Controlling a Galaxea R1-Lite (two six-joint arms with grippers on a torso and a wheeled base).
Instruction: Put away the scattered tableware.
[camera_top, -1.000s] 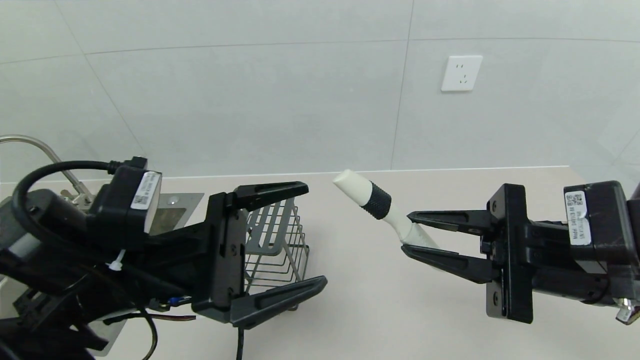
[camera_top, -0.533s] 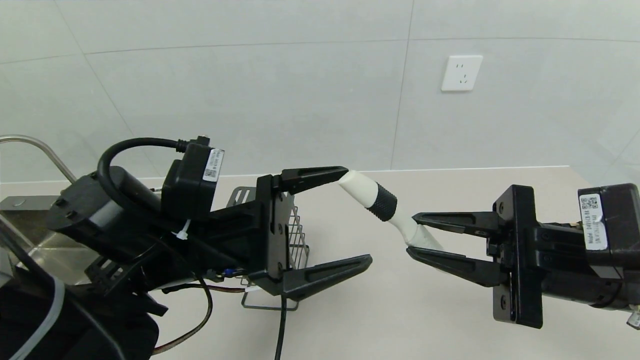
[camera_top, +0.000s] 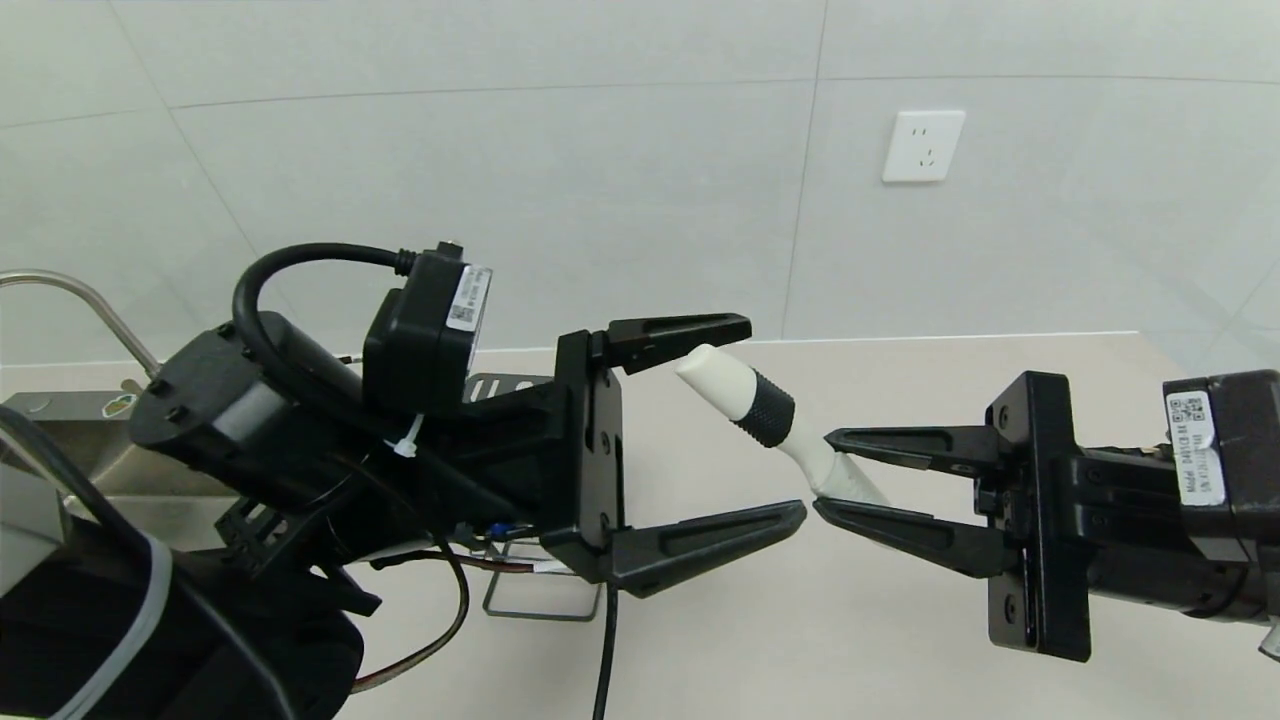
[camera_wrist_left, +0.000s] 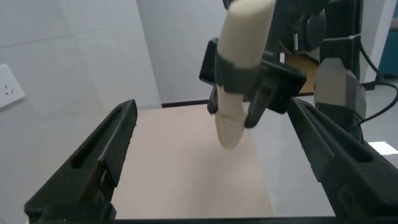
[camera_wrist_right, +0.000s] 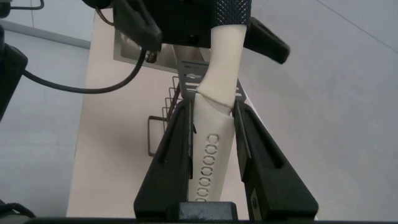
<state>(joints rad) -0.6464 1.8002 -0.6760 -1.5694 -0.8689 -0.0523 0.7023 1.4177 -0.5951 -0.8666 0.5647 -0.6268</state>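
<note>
Since the right gripper (camera_top: 825, 470) pinches the cream plastic utensil with a black knurled band (camera_top: 735, 385) by its perforated end above the beige counter (camera_top: 800, 630), its handle sits free inside the wide-open left gripper (camera_top: 775, 420), seemingly for handover.

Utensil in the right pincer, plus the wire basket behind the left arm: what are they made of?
The utensil: cream, matte, smooth moulded look with rows of holes in the head, probably plastic or silicone. Its black band is knurled; rubber or metal, cannot tell. The basket: thin grey wire with a sheen, likely steel.
</note>
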